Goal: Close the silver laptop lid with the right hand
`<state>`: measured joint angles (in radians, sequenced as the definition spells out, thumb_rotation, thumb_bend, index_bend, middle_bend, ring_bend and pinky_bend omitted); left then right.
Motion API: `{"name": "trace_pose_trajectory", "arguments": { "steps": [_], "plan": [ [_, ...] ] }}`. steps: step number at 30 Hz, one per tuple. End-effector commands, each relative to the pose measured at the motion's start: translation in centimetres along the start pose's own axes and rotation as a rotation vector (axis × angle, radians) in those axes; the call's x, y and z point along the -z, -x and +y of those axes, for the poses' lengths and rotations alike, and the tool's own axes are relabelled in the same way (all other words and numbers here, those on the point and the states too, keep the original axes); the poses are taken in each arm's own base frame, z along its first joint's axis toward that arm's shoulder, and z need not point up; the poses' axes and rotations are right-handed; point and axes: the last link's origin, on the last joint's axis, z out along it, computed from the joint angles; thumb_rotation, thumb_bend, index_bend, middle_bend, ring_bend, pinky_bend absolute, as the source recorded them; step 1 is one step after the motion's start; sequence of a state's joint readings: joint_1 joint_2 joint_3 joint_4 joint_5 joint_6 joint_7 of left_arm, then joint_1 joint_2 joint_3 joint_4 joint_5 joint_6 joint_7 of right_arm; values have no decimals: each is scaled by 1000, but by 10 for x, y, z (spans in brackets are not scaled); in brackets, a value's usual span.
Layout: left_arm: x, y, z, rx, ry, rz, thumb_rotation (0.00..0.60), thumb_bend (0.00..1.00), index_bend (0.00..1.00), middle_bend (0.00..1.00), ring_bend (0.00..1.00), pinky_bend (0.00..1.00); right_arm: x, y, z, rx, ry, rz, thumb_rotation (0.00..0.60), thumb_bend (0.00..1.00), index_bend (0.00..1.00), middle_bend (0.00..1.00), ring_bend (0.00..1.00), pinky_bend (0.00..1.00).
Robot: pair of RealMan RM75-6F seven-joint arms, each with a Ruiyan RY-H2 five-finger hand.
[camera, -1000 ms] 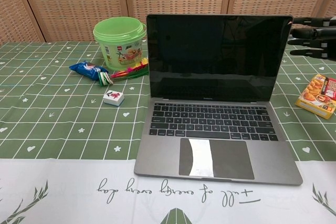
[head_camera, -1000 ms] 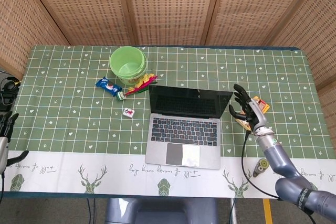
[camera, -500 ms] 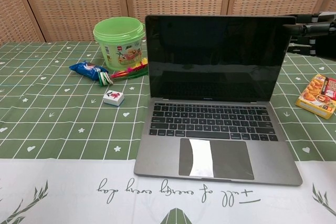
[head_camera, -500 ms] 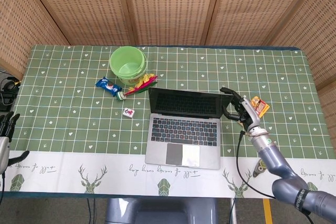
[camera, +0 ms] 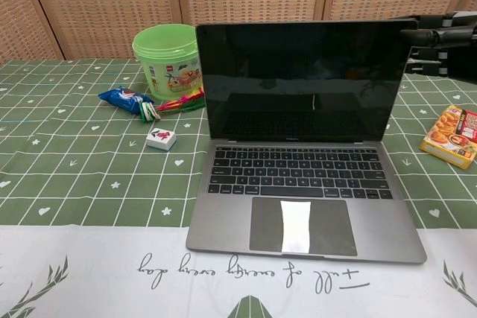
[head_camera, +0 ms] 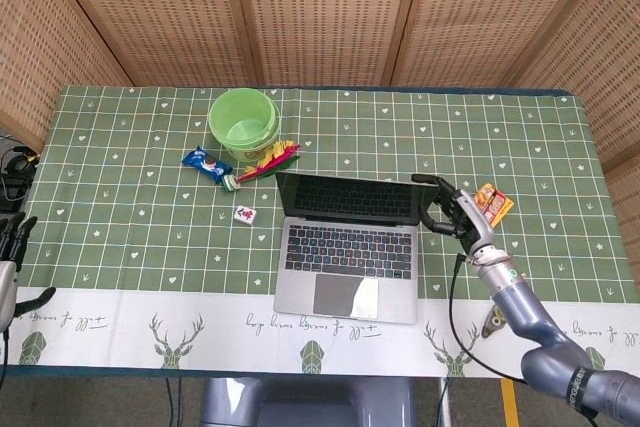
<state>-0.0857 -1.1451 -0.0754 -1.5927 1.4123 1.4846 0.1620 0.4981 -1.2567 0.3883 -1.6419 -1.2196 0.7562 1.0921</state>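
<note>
The silver laptop (head_camera: 345, 257) stands open mid-table, its dark screen (camera: 298, 80) nearly upright and leaning slightly back, away from the keyboard. My right hand (head_camera: 452, 209) is at the lid's top right corner, with its fingers (head_camera: 428, 181) stretched out and touching the lid's back edge. The chest view shows those fingers (camera: 440, 34) reaching in from the right behind that corner. It grips the corner between thumb and fingers. My left hand (head_camera: 10, 252) hangs off the table's far left edge, fingers apart and empty.
A green bucket (head_camera: 243, 121) stands behind the laptop on the left, with colourful sticks (head_camera: 268, 162), a blue snack packet (head_camera: 205, 163) and a small white tile (head_camera: 244, 214) nearby. An orange packet (head_camera: 494, 202) lies just right of my right hand.
My right hand has moved left from beside the laptop onto the lid's top right corner. The lid has tipped slightly forward and the laptop has shifted a little to the left.
</note>
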Motion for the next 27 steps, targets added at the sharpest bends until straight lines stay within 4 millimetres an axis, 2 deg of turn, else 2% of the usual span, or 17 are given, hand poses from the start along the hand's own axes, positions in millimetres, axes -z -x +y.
{"name": "trace_pose_trajectory", "arguments": {
  "steps": [1, 2, 5, 8, 18, 27],
  "plan": [
    [0, 0, 1, -2, 3, -1, 600, 0, 0, 0, 0, 0, 6, 2, 1, -6, -5, -14, 502, 667, 332, 277, 223, 227],
    [1, 1, 1, -3, 5, -2, 600, 0, 0, 0, 0, 0, 8, 3, 3, -10, -2, -20, 450, 665, 344, 292, 242, 245],
    [1, 0, 2, -2, 9, 0, 600, 0, 0, 0, 0, 0, 10, 3, 6, -18, 3, -27, 367, 652, 371, 325, 276, 280],
    [2, 0, 2, -1, 9, 2, 600, 0, 0, 0, 0, 0, 14, 5, 11, -28, 12, -43, 321, 636, 384, 339, 289, 291],
    [2, 1, 4, -4, 18, -2, 600, 0, 0, 0, 0, 0, 25, 9, 17, -37, 5, -83, 264, 617, 402, 357, 304, 308],
    [3, 1, 5, -4, 23, -2, 600, 0, 0, 0, 0, 0, 31, 12, 22, -46, 2, -110, 259, 608, 423, 379, 323, 327]
  ]
}}
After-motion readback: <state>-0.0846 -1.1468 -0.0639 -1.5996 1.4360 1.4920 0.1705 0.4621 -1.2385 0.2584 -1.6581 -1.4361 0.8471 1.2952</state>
